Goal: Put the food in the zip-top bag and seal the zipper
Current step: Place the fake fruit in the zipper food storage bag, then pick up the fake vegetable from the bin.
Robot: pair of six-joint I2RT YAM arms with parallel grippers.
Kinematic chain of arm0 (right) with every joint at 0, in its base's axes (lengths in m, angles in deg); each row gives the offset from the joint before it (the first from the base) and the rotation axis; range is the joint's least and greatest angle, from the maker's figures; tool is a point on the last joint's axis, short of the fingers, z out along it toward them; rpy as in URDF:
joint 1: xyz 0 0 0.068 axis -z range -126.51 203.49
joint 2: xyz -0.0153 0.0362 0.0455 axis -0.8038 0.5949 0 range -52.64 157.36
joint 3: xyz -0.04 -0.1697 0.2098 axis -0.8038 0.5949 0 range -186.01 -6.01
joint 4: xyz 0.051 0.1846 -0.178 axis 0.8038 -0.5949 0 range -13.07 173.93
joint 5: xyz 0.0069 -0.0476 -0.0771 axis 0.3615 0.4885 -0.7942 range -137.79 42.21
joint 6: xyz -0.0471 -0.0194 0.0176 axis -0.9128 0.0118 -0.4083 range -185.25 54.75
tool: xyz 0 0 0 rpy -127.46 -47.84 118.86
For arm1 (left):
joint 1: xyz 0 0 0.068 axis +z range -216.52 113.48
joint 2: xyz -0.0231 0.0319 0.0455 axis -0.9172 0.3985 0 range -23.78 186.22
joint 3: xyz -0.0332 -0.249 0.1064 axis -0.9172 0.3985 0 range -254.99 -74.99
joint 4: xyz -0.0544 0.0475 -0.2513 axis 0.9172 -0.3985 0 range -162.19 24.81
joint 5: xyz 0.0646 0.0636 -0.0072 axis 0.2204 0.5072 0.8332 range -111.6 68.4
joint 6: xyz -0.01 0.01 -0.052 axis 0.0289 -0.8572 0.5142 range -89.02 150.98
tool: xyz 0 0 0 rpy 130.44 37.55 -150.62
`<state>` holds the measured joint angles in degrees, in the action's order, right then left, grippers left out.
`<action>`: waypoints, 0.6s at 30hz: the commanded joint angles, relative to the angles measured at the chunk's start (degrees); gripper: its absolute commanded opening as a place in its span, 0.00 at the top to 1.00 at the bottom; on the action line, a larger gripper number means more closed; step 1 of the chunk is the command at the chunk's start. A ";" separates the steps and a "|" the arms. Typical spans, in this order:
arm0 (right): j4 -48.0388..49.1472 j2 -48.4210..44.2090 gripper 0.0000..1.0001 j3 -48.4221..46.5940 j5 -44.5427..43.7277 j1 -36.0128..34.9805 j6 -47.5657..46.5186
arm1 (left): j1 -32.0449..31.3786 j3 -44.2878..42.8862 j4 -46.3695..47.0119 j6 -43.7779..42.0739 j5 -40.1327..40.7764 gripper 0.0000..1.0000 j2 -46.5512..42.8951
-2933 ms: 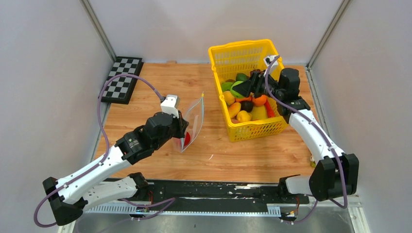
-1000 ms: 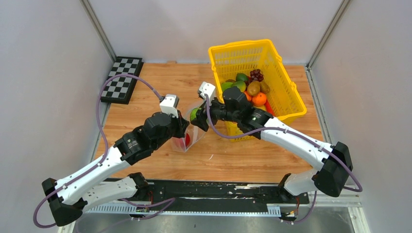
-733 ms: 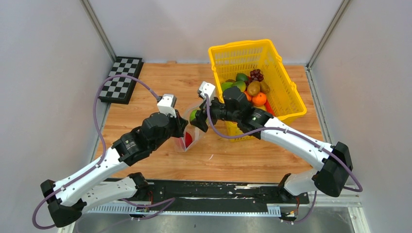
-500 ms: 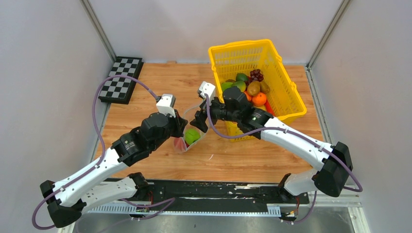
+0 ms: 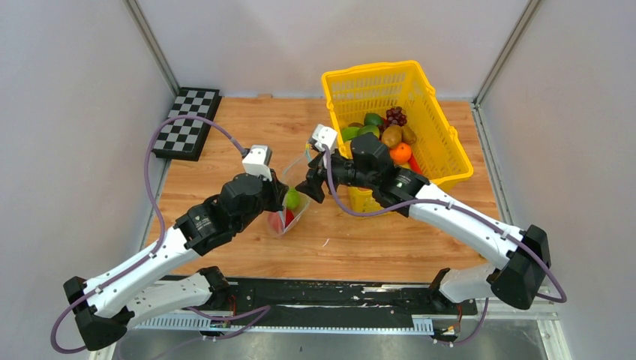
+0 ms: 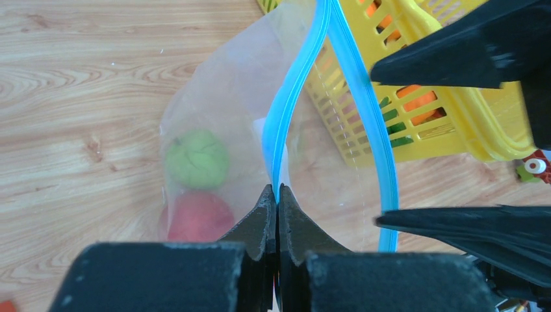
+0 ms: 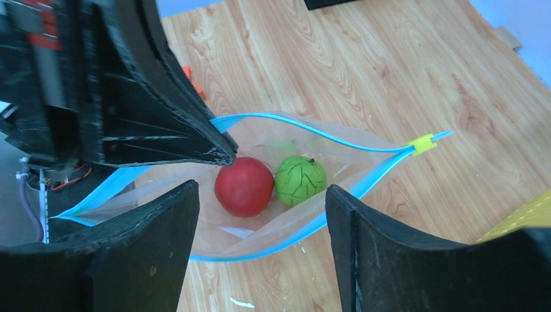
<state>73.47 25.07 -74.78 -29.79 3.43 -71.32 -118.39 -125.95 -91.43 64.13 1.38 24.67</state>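
The clear zip-top bag (image 5: 300, 196) stands open on the wooden table, its teal-blue zipper (image 7: 312, 133) spread apart with a yellow slider (image 7: 421, 143) at one end. A red fruit (image 7: 244, 186) and a green fruit (image 7: 299, 180) lie inside; both show in the left wrist view, green (image 6: 197, 159) above red (image 6: 198, 216). My left gripper (image 6: 277, 192) is shut on one lip of the zipper (image 6: 281, 133), holding the bag up. My right gripper (image 7: 260, 253) is open and empty, just above the bag's mouth (image 5: 309, 187).
The yellow mesh basket (image 5: 437, 112) stands at the back right, holding several fruits and vegetables (image 5: 391, 136). A checkerboard (image 5: 187, 122) lies at the back left. Grey walls close the table on three sides.
My right arm carried a green fruit from the basket to the bag and let it go; it now lies inside beside the red one. My right gripper has drawn back slightly.
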 commanded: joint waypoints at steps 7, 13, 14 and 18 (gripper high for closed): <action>7.45 -10.30 0.20 3.61 0.70 -0.21 0.87 | 0.37 -2.22 0.47 0.54 0.97 1.00 0.77; 7.79 -13.66 0.15 5.38 -9.99 -0.21 1.25 | 0.37 -1.43 1.29 0.86 0.79 1.00 -0.06; 7.93 -13.95 0.13 5.66 -12.52 -0.21 1.45 | 0.37 -1.36 1.35 0.88 0.78 1.00 -0.10; 6.15 -13.44 0.10 4.88 -28.32 -0.08 2.27 | 0.42 -1.26 1.59 0.85 0.33 1.00 -0.06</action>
<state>78.65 12.20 -69.45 -41.46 3.36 -70.68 -118.22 -125.95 -91.65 64.17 1.52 25.39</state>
